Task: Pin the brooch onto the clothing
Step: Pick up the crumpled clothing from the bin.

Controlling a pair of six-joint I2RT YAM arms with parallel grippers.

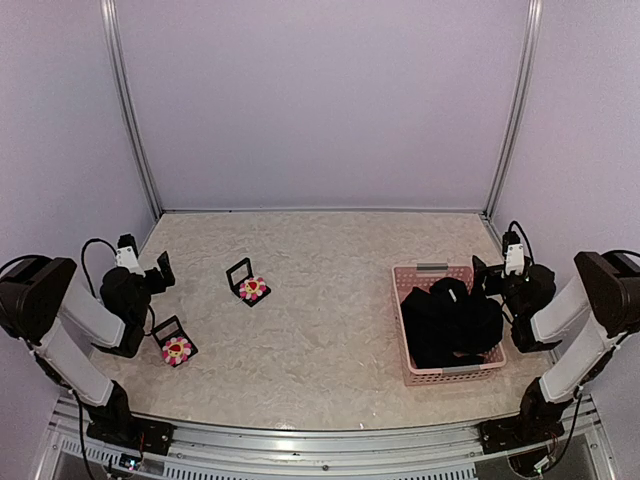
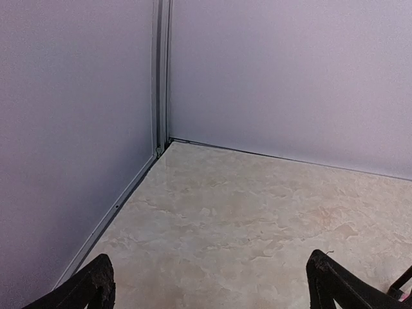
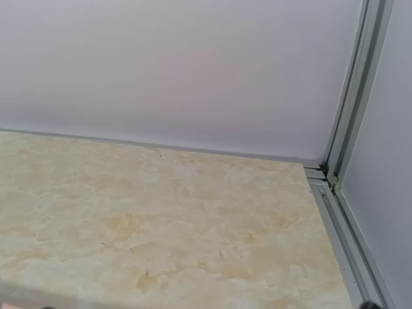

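> Brooch pinning, huh? Why are your grippers just parked out at the sides?

lol, nothing's begun as far as I can judge. My left gripper is spread wide, holding nothing, with only bare table showing between the fingers. My right gripper is spread wide and empty too. It hovers just beside the far right corner of the pink basket. I reckon both arms are tucked to the edges so the middle is free to work in.

> So where's the actual stuff?

The brooch lies face-up on a little black case, near my left arm at the near-left of the table. A second flower brooch sits on its own case further in, which is easy to mix up, honestly. The clothing is bunched up inside the basket, well apart from both flowers. My guess is the shirt has to come out and lie flat first. That's the right side's job since it's closest, and then the left takes the flower.
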